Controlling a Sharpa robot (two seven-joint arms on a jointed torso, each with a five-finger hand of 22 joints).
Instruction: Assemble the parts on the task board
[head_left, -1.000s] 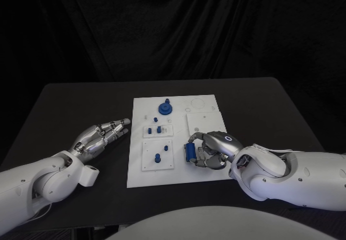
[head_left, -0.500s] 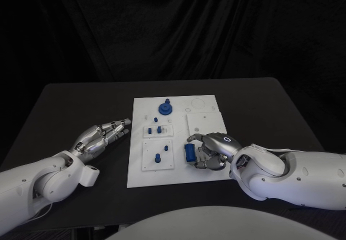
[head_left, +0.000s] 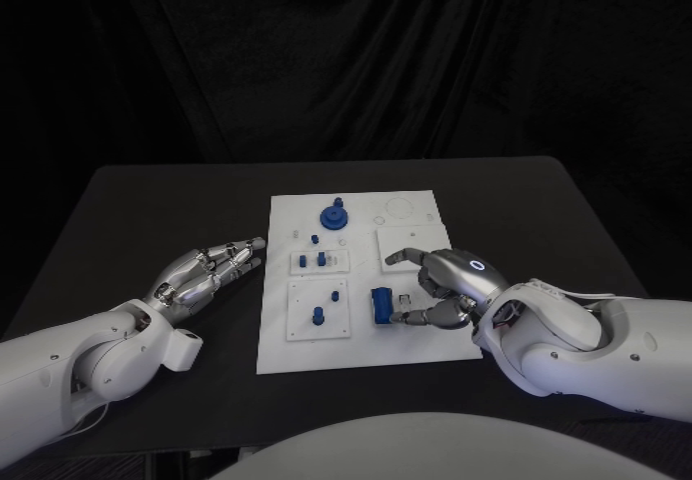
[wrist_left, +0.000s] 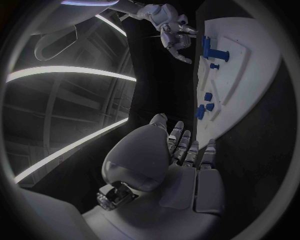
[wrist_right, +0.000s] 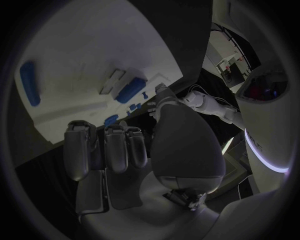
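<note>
The task board (head_left: 353, 350), a white plate, lies in the middle of the black table (head_left: 144, 210), its long side running away from the robot. Bare table shows on every side of it, with wide dark strips to the left and right and a narrower one between its near edge and the table's front edge.

On the board, a blue gear-like part (head_left: 335, 216) stands near the far edge, with a pale round outline just to its right. Below it a small blue peg (head_left: 313, 240) stands alone, then a raised oblong panel carries two short blue pegs (head_left: 312, 260). A second, square panel nearer the robot holds two more blue pieces (head_left: 326, 306). To their right a blue cylinder (head_left: 381, 304) lies on the flat board, long axis pointing toward the near edge, free of any panel.

The right hand (head_left: 440, 290) hovers over the board's right edge, just beside the cylinder. Its fingers (head_left: 405, 258) are spread and curved, gripping nothing; one fingertip sits close against the cylinder's right side, though contact cannot be made out. In the right wrist view the cylinder (wrist_right: 29, 83) lies apart from the fingers.

The left hand (head_left: 205, 273) is held above the table to the left of the board, fingers straight, lying side by side and empty, the tips near the board's left edge but short of it.
</note>
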